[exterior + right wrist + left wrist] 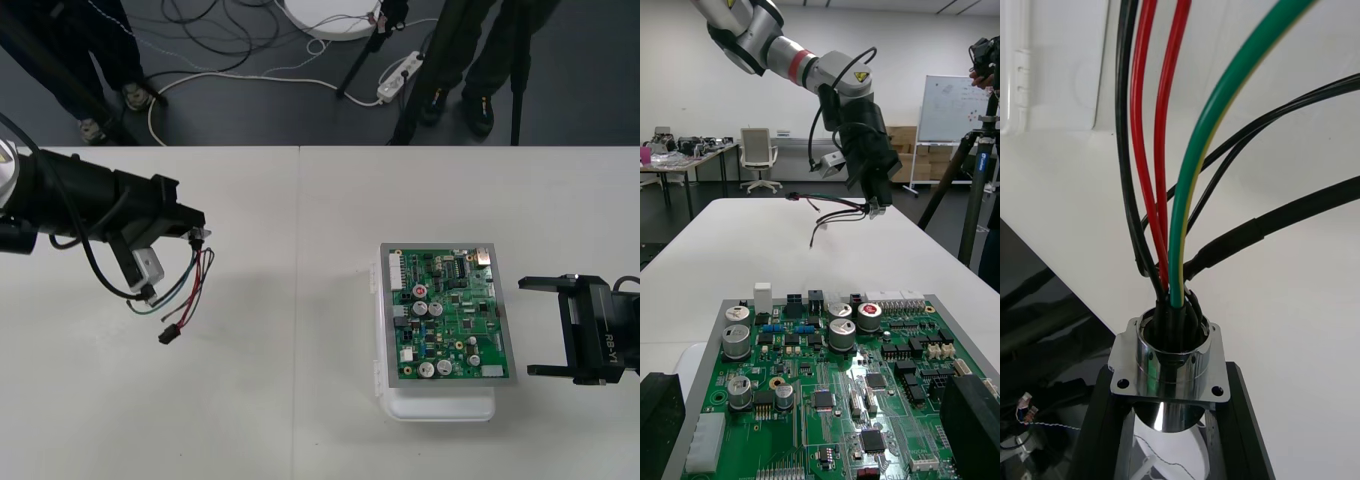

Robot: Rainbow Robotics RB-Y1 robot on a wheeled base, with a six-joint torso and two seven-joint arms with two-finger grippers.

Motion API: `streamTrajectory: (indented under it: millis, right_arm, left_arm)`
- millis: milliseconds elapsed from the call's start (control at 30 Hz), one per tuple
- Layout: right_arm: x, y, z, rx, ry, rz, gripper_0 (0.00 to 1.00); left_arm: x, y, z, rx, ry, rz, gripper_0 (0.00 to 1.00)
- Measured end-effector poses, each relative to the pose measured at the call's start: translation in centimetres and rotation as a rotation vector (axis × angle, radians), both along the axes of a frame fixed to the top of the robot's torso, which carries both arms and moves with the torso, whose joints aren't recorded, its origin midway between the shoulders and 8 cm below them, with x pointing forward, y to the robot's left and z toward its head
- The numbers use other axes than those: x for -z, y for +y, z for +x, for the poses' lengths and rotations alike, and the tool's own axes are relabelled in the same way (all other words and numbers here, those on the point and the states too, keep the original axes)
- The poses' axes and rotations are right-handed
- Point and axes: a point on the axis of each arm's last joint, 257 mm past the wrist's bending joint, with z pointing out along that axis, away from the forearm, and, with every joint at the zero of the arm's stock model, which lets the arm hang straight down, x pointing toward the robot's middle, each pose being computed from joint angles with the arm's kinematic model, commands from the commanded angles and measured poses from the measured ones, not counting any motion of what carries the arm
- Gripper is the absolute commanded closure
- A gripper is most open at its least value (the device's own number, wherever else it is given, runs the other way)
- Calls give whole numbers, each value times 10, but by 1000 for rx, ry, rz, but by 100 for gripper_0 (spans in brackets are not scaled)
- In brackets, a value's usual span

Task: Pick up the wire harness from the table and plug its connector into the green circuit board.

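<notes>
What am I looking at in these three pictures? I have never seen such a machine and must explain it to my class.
This is a robot with two arms, each ending in a gripper with two black fingers. One picture looks down on the table from above; the other two come from cameras on the wrists. A green board on a white base lies on the table. The left gripper is shut on the metal socket of a harness; its wires and plug hang from it, away from the board. The right gripper stands open beside the board.
</notes>
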Motion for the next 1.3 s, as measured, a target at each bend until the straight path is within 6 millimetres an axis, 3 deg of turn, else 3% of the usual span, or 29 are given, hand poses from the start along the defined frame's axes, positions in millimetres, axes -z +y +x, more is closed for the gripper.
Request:
streamTrajectory:
  millis: [367, 733, 1033, 1300]
  right_arm:
    - [0, 0, 0, 0, 9, 1, 0]
    - [0, 0, 0, 0, 12, 1, 0]
    - [0, 0, 0, 0, 50, 4, 0]
    - [-1, 0, 1, 0, 50, 6, 0]
  left_arm:
    - [-28, -4, -13, -279, 437, -162, 100]
    - [-48, -21, -19, -240, 505, -150, 100]
    - [-70, -50, -28, -470, 847, -311, 100]
    - [-89, -71, -23, -434, 865, -427, 100]
